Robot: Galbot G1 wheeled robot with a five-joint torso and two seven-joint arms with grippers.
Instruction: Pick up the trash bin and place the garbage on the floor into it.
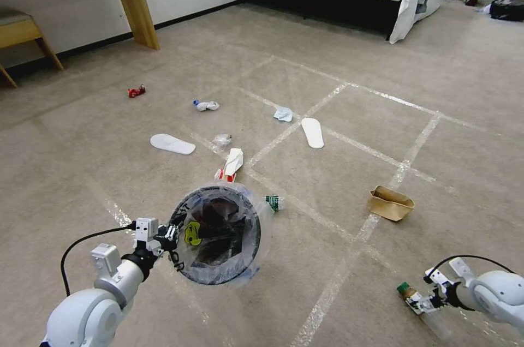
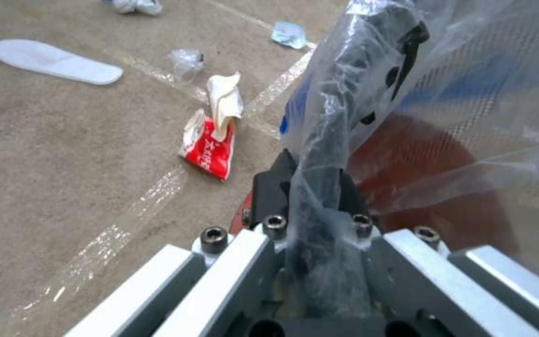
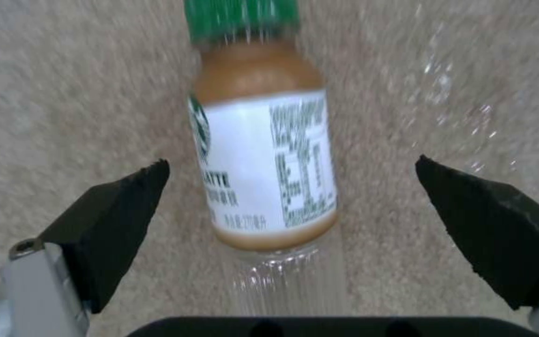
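Two grippers are at work over the littered carpet: your left gripper (image 1: 170, 238) is clamped on the plastic-lined rim of the trash bin (image 1: 218, 240), held off the floor at your left, and your right gripper (image 3: 291, 206) hangs with jaws wide apart around a green-capped bottle (image 3: 263, 159) lying at your right. The bottle is round and may roll or squirt out if you close off-centre. The bin hangs by a thin rim grip through slick bag film; a sharp swing could tilt or drop it.
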